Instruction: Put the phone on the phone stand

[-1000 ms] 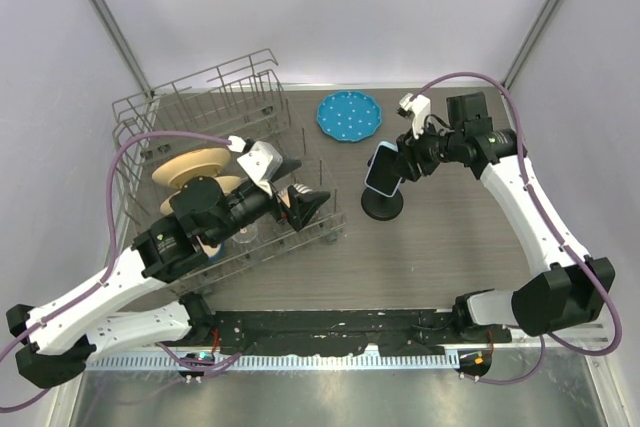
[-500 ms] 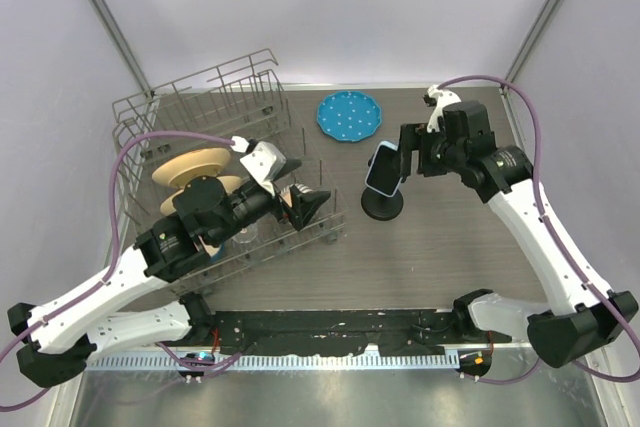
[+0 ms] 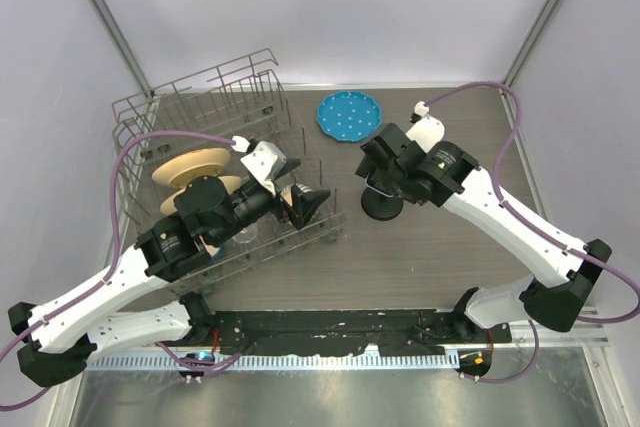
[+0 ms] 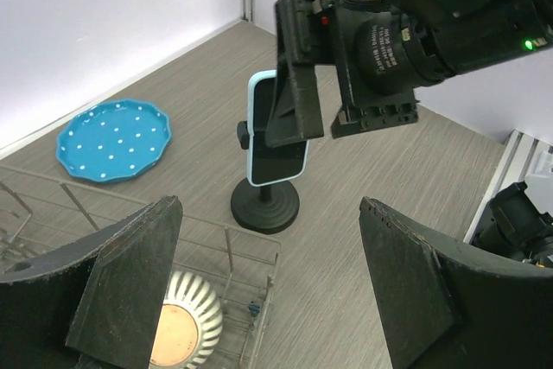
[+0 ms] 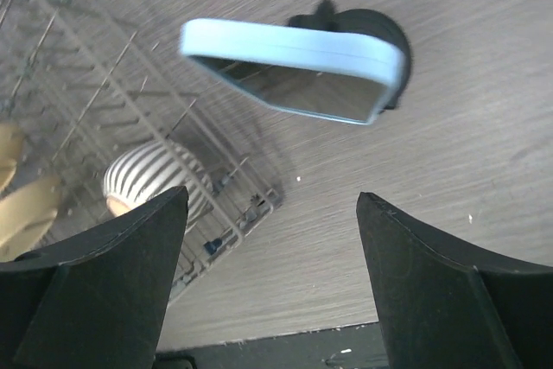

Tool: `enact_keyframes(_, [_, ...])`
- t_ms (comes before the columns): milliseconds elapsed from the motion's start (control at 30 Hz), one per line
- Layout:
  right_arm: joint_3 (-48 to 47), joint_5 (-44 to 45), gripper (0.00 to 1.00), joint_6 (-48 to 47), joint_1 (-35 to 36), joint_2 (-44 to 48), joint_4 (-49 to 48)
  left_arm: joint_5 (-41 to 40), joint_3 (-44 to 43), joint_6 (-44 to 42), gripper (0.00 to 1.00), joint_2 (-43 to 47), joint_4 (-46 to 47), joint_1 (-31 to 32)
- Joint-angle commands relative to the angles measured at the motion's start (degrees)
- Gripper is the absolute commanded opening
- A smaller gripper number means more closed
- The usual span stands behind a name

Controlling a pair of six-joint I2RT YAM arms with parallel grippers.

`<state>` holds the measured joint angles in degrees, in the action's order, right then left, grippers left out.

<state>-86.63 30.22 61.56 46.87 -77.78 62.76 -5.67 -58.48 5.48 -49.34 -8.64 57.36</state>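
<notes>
The phone (image 4: pixel 276 140), black screen with a light blue edge, stands tilted in the cradle of the black phone stand (image 4: pixel 265 205). It also shows in the right wrist view (image 5: pixel 294 71), in front of the stand's round base (image 5: pixel 384 32). In the top view my right gripper (image 3: pixel 378 159) hangs over the phone and hides most of it; the stand's base (image 3: pixel 382 209) shows below. The right gripper (image 5: pixel 276 283) is open and empty, and one of its fingers (image 4: pixel 294 92) shows just in front of the phone. My left gripper (image 3: pixel 305 202) is open and empty (image 4: pixel 268 291) over the rack's right corner.
A wire dish rack (image 3: pixel 200 107) fills the left side, holding tan plates (image 3: pixel 190 167) and a striped bowl (image 4: pixel 186 330). A round blue dotted plate (image 3: pixel 348 115) lies behind the stand. Bare wood-grain table (image 3: pixel 440 257) lies in front of and to the right of the stand.
My right gripper has drawn back from the phone's right side, then swung left until it hangs above the phone. The phone stays on the stand. The left arm has not moved.
</notes>
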Motion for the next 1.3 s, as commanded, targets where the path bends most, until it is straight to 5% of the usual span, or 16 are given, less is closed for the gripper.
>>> enact_keyframes(0, [-4.9,16.0,0.84,19.3,2.0,-1.5,12.5,-1.6,-0.1,-0.9,0.88,0.6,1.0,0.2])
enact_keyframes(100, [-10.7,18.7,0.85,24.7,2.6,-6.8,20.8,-1.8,0.0,-0.9,0.88,0.5,1.0,0.2])
enact_keyframes(467, [-16.7,26.6,0.85,29.5,4.9,-13.9,23.7,-2.9,0.2,-1.4,0.87,-0.1,0.8,0.2])
enact_keyframes(1067, [-11.8,29.4,0.85,13.7,4.3,-10.2,19.4,-2.5,0.1,-1.2,0.87,-0.8,0.8,0.2])
enact_keyframes(1267, [-12.1,31.0,0.85,14.7,2.2,-11.9,21.5,-3.0,0.2,-1.5,0.87,-1.2,0.7,0.2])
